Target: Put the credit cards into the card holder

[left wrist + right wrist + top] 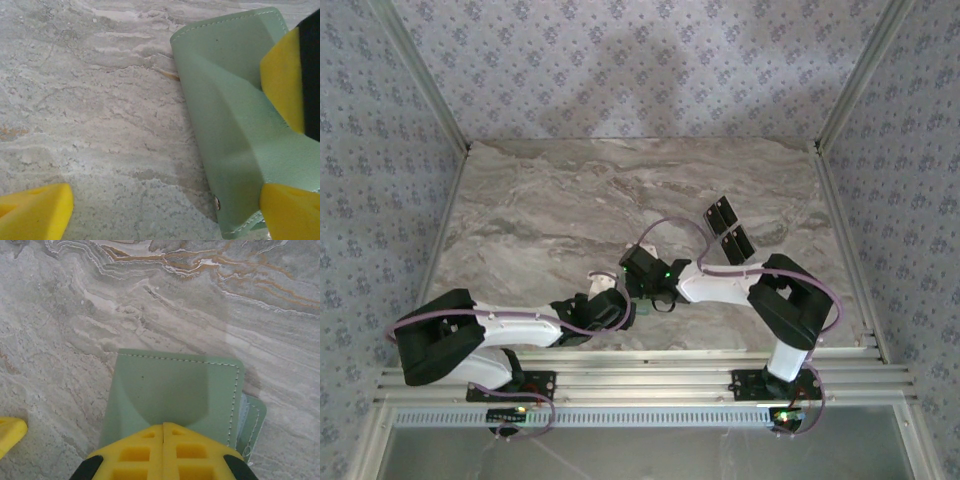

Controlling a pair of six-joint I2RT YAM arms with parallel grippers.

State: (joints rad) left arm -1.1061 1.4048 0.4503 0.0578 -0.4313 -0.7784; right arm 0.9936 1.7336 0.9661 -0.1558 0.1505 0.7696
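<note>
The card holder (175,385) lay flat on the marble table (75,315), in the gap between the two arms, with the table's near edge not far behind it. The right pincer (163,432) had its fingers pressed together, tips down on the holder's near part. Whether it nipped any of the flap could not be told. The left pincer (162,215) stood wide apart, one finger (290,210) over the holder's corner beside the snap stud (216,202), the other out on bare marble well to the holder's side. The holder's stitched far edge lay free, with open table beyond it. A second green layer showed past its right edge. Four credit cards (720,212) lay beyond and to the right of the holder, well apart from it and close to each other, with bare table around them.
</note>
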